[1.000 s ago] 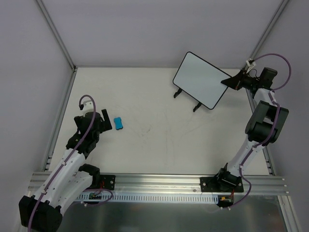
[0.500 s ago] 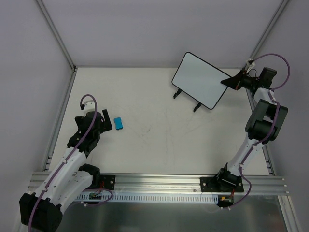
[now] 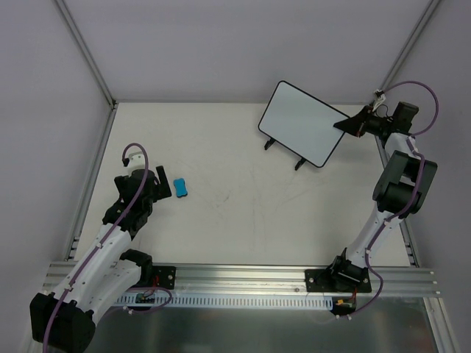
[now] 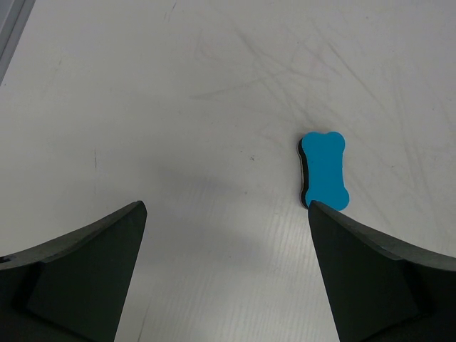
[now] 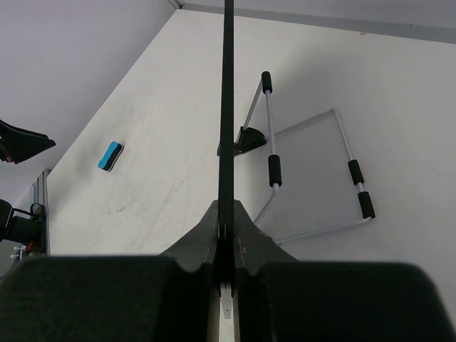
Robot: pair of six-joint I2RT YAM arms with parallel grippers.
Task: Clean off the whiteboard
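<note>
The whiteboard (image 3: 302, 122) stands tilted at the back right on its two black feet, its white face blank. In the right wrist view it shows edge-on as a thin black line (image 5: 227, 107). My right gripper (image 3: 347, 126) is shut on its right edge (image 5: 228, 235). A small blue eraser (image 3: 180, 187) lies on the table at the left. My left gripper (image 3: 160, 184) is open and empty just left of it; in the left wrist view the eraser (image 4: 325, 170) lies just beyond the right fingertip (image 4: 335, 221).
A wire stand with black foam grips (image 5: 313, 171) shows behind the board in the right wrist view. Grey walls enclose the table on three sides. An aluminium rail (image 3: 235, 279) runs along the near edge.
The whiteboard has shifted slightly left and toward the front with my right gripper. The left arm has barely moved.
</note>
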